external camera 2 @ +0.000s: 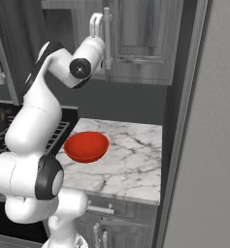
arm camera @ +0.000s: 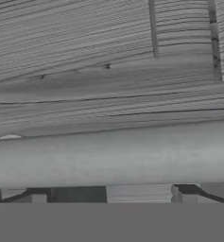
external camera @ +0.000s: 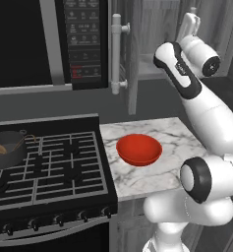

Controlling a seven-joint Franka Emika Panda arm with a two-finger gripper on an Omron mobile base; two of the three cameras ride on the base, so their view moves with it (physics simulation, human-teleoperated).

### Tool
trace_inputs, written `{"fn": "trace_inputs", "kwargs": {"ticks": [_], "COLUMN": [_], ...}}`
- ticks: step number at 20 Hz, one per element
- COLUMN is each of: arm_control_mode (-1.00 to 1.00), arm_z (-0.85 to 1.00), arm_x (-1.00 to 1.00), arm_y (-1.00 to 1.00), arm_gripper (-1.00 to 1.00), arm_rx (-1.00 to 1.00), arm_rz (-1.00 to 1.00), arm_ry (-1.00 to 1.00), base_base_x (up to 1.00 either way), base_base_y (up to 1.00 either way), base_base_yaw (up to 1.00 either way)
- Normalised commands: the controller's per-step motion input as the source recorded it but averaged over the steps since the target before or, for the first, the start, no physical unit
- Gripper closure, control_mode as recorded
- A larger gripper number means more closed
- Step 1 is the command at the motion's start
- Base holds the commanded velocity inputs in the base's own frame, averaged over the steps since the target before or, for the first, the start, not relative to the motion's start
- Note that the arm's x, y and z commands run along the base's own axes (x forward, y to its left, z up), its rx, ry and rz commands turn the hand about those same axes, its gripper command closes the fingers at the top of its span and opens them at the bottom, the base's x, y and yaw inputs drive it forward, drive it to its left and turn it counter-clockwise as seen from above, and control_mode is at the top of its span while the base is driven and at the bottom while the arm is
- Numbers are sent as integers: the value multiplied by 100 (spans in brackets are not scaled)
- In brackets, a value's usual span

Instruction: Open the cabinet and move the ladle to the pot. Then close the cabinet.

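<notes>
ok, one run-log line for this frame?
phase: closing cabinet | gripper: open, at right door's handle | left door: open | ladle: in pot | red bowl: on counter

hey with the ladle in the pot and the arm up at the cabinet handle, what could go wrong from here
The gripper is open beside the bar handle of the right cabinet door; a poor hold could slip off the smooth bar. The left door stands open near the arm, so a swing might knock it. The ladle already lies in the pot.
</notes>
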Motion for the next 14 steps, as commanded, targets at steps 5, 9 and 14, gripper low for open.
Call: {"fn": "trace_inputs", "kwargs": {"ticks": [5, 9, 14], "arm_control_mode": [-100, -100, -100], "arm_z": [22, 14, 18], "arm_x": [-15, 0, 0], "arm_y": [24, 61, 82], "arm_gripper": [-100, -100, -100], "arm_rx": [0, 0, 0], "arm_rz": [1, 6, 9], "arm_ry": [17, 23, 20], "base_base_x": [0, 0, 0], "base_base_y": [0, 0, 0], "base_base_yaw": [0, 0, 0]}}
